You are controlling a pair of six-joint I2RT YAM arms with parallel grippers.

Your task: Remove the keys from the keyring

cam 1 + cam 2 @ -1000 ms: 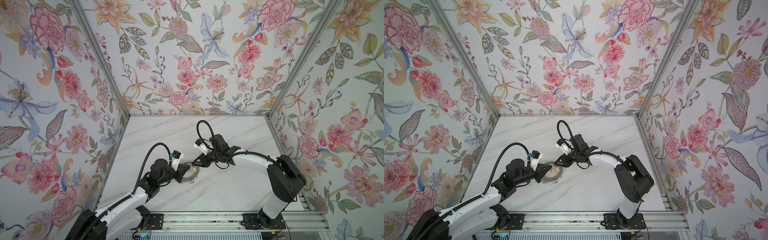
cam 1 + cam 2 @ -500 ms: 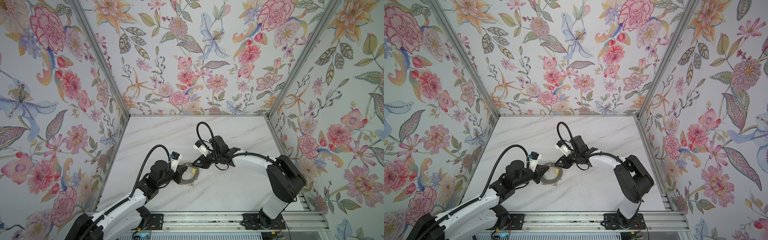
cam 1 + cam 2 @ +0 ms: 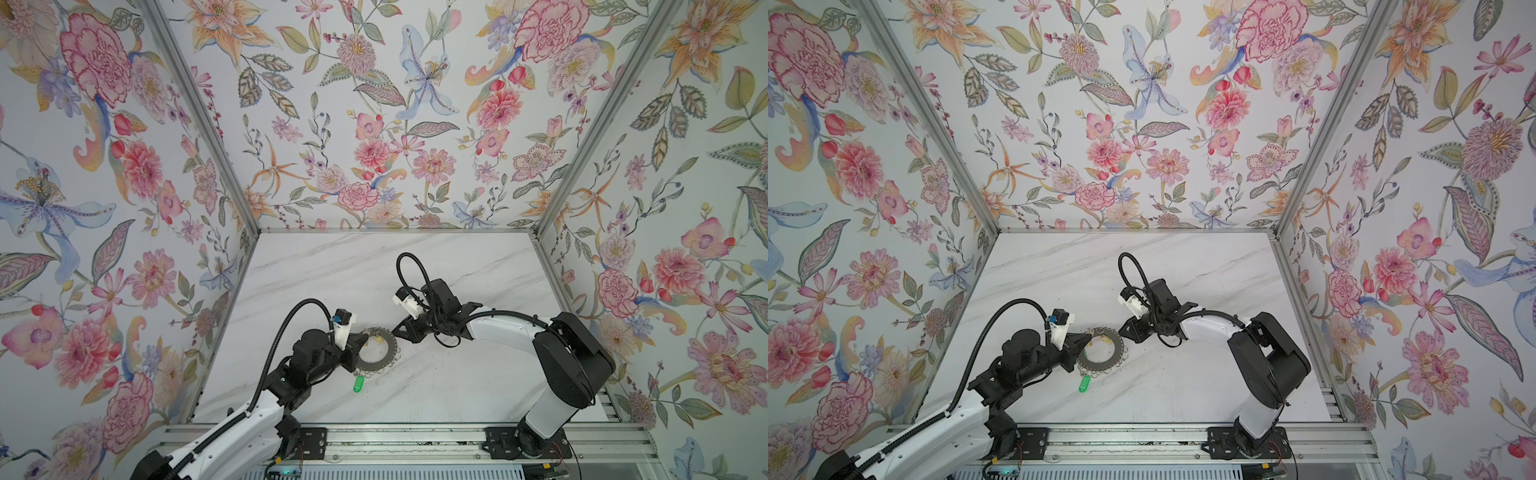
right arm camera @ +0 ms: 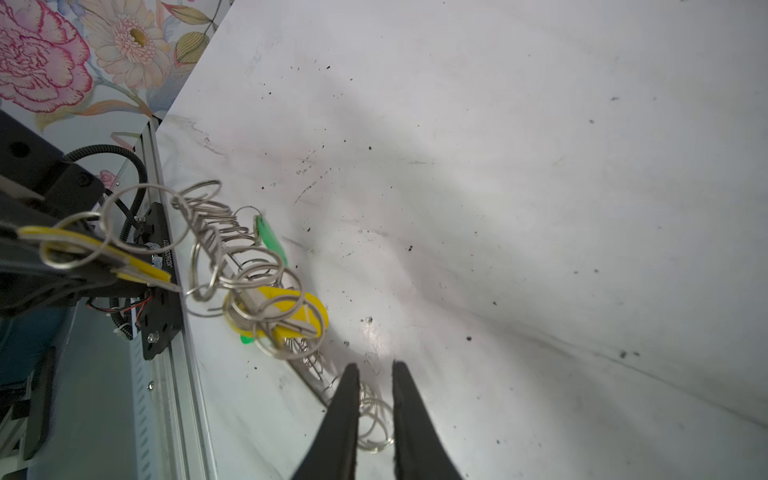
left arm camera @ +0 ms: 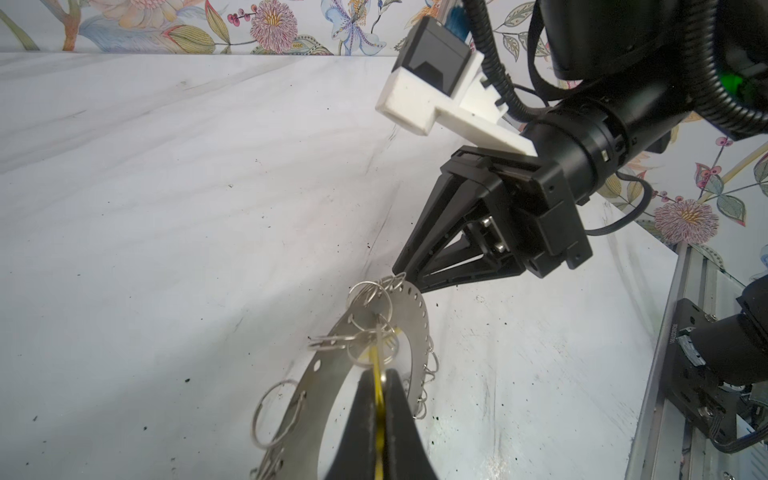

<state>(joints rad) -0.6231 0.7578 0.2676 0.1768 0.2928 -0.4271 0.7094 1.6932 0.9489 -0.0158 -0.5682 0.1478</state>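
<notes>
We judge the job barely begun, since no key lies clearly free of the keyring (image 3: 377,350), which hangs tilted from the left gripper above the white marble desk (image 3: 457,374) just below the middle of both top views, its rim fringed with wire loops (image 4: 376,419). In the left wrist view the left gripper (image 5: 380,384) is at the bottom centre of the frame, its jaws clamped tight on the thin edge of a yellow tag (image 5: 377,370), and that tag hangs from a small ring that seems linked to the disc, though the tangle of loops is too dense for us to be sure. The right wrist view shows a second yellow tag (image 4: 309,305) with a silver key (image 4: 286,318) lying across it below and left of the centre of the frame, caught among the loops, and a green tag (image 4: 272,239) just above it, also hooked to a loop. In a top view a green tag (image 3: 358,383) shows at the lower edge of the keyring, touching its fringe. The right gripper (image 4: 376,370) shows at the bottom of its own view with the jaws narrow, a slim gap between them and nothing pinched; loops on the rim lie just under the tips. In the left wrist view it hangs right of centre, its tips at the far edge of the disc. All of the tagged keys we can see remain to be freed, by our reading.
</notes>
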